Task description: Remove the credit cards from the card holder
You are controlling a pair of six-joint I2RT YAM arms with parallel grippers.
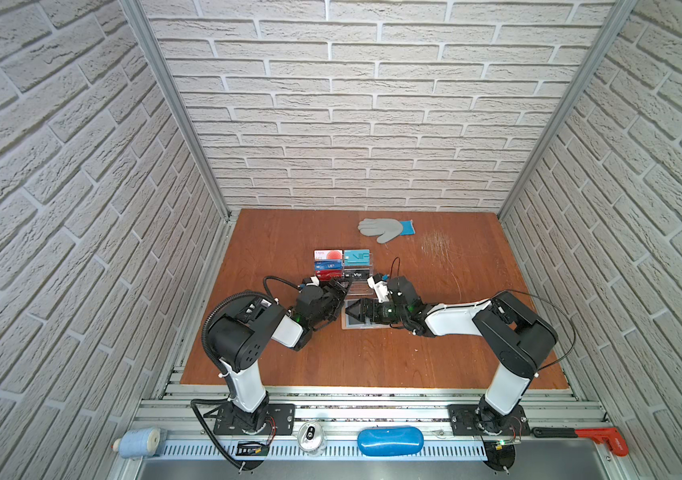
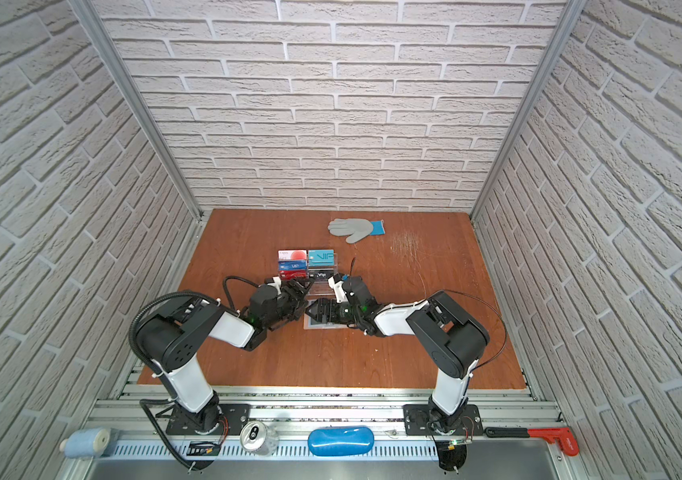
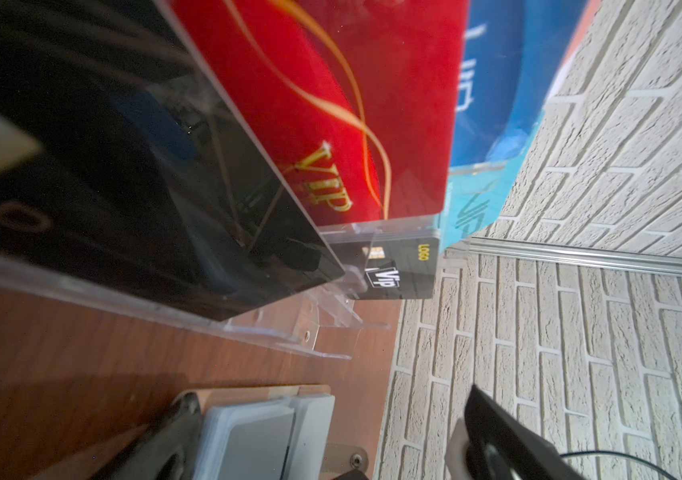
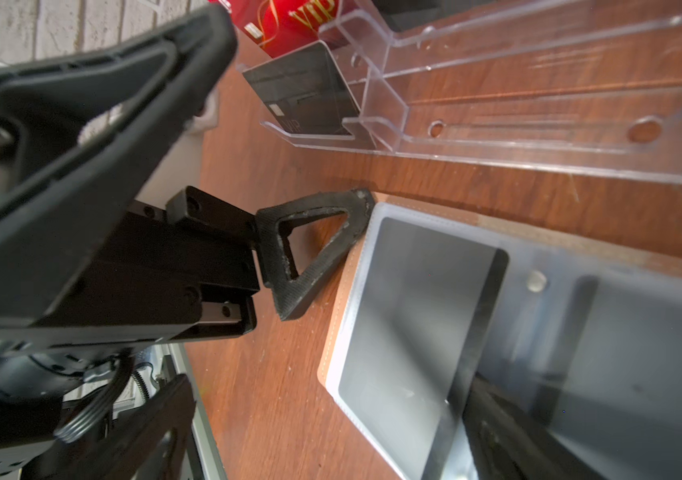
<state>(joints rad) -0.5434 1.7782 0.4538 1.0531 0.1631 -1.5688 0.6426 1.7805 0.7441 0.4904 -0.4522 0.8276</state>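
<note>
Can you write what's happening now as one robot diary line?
left gripper open, beside acrylic stand | right gripper open, above card holder | credit cards in stand

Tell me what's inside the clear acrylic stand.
The stand holds a white card with a red circle, teal card, blue card, red card and two black cards. Front cards cover lower parts of those behind; anything stacked behind them is hidden.

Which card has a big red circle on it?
The white card, back left in the clear stand. The teal card, blue card, red card and black card have none.
</note>
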